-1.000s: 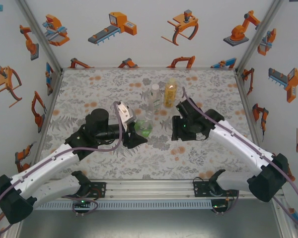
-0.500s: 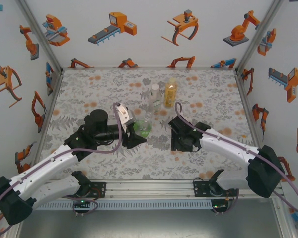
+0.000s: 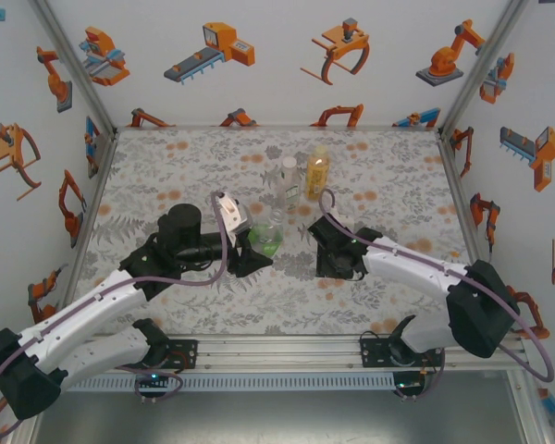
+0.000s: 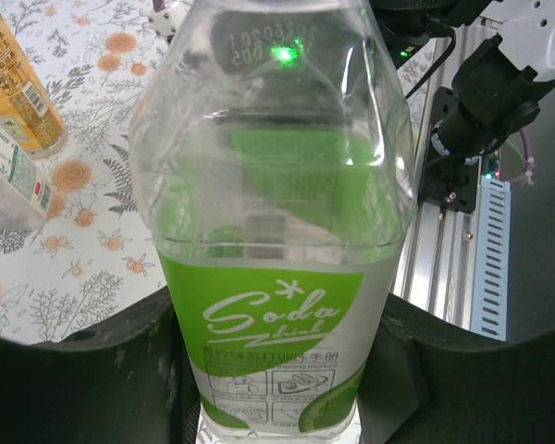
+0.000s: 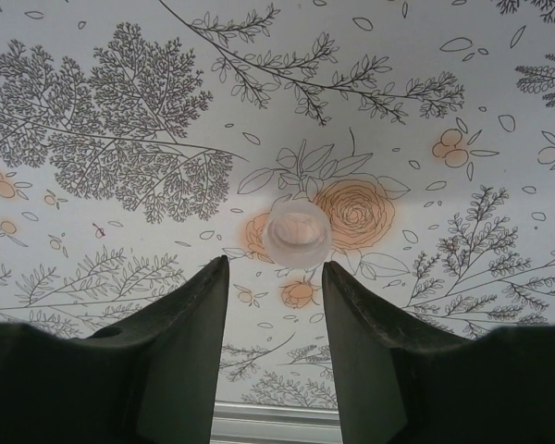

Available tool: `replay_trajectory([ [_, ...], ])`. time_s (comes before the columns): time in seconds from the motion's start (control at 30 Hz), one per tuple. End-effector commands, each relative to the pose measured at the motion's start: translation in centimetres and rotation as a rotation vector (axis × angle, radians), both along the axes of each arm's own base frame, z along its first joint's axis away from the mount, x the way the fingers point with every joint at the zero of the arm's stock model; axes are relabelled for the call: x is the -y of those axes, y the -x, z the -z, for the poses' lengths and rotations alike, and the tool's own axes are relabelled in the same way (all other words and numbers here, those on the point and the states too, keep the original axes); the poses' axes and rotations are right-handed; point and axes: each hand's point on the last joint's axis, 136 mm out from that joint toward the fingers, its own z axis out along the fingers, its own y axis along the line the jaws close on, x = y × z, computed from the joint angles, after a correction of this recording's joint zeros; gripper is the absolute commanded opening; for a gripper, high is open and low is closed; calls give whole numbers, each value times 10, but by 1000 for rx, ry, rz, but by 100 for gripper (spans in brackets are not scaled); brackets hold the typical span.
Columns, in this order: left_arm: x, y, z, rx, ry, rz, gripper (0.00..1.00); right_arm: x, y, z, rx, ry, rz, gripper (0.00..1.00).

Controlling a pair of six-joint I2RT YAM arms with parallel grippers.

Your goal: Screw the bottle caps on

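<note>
Top: high, rear, down at table (image 3: 166,166). Left wrist: close on green bottle (image 4: 277,277), shared overhead. Right wrist: low over table.

Short bottle (image 3: 269,239) held above the table (image 3: 166,166) by the left gripper (image 4: 277,370); second bottle (image 3: 289,178) and third bottle (image 3: 316,172) stood behind it; cap (image 5: 297,231) lay rightward, just before the right gripper (image 5: 276,264).
</note>
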Motion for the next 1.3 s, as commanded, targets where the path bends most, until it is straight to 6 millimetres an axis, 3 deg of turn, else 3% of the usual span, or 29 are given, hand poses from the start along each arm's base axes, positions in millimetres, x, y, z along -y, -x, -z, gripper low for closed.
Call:
replay_trajectory([
  [0.0, 1, 0, -8, 19, 16, 5, 10, 5, -2, 8, 4, 24, 26, 44],
  [0.37, 1, 1, -5, 1, 12, 9, 10, 6, -1, 19, -21, 34, 40, 43],
  [1.27, 3, -1, -3, -18, 13, 6, 10, 11, 4, 26, -39, 45, 68, 44],
])
